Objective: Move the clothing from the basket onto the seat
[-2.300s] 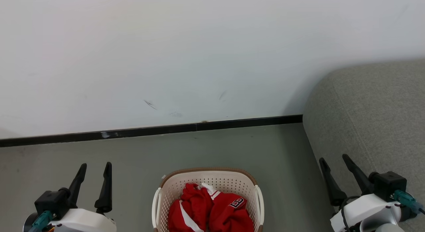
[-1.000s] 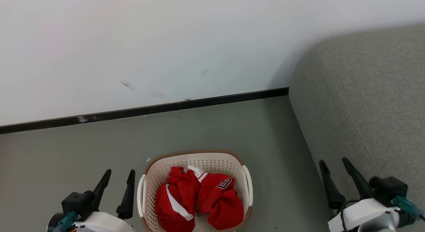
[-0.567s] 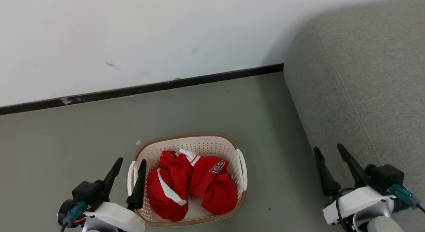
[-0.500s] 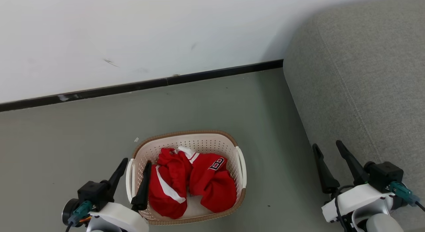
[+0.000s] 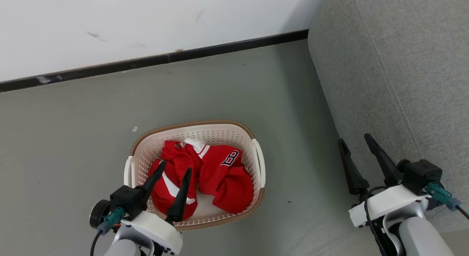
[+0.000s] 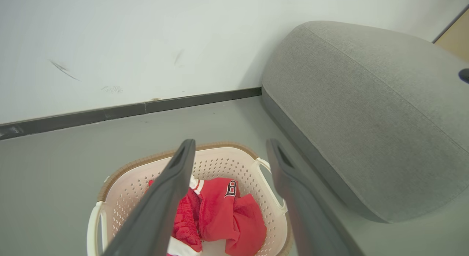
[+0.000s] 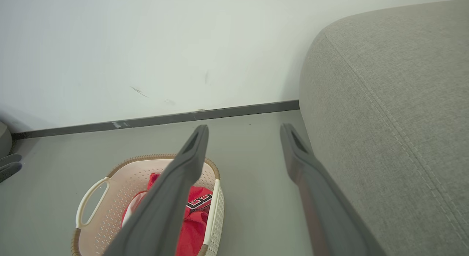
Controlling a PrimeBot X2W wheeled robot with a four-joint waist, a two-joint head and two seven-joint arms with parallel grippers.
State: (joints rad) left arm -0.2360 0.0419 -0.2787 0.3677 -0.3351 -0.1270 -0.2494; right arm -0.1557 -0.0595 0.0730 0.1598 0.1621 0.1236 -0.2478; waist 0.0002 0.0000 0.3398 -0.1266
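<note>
Progress: Nothing is moved yet. All the bright red soft fabric clothing with white stripes is seen lying inside the basket, and no garment is seen on the seat.
What is left: Every garment must still be gripped, lifted out and laid on the seat, so the whole task is judged to be open.
Step in hand: An approach to the red pile is judged to be made with the left arm.
Left gripper: Its two long dark fingers are spread apart and nothing is held between them. They are held over the basket. The pile lies just below and beyond the fingertips, and no touch can be confirmed.
Right gripper: The fingers are also held apart and empty. The seat is just to the right of them, the basket well to the left.
Clothing: Crumpled, soft, with white trim and one dark lettered patch.
Basket: An oval cream-white plastic laundry basket with perforated sides, a brown woven-look rim and two side handles, standing on the smooth grey floor.
Seat: A large grey woven-fabric sofa with rounded edges and a stitched seam.
</note>
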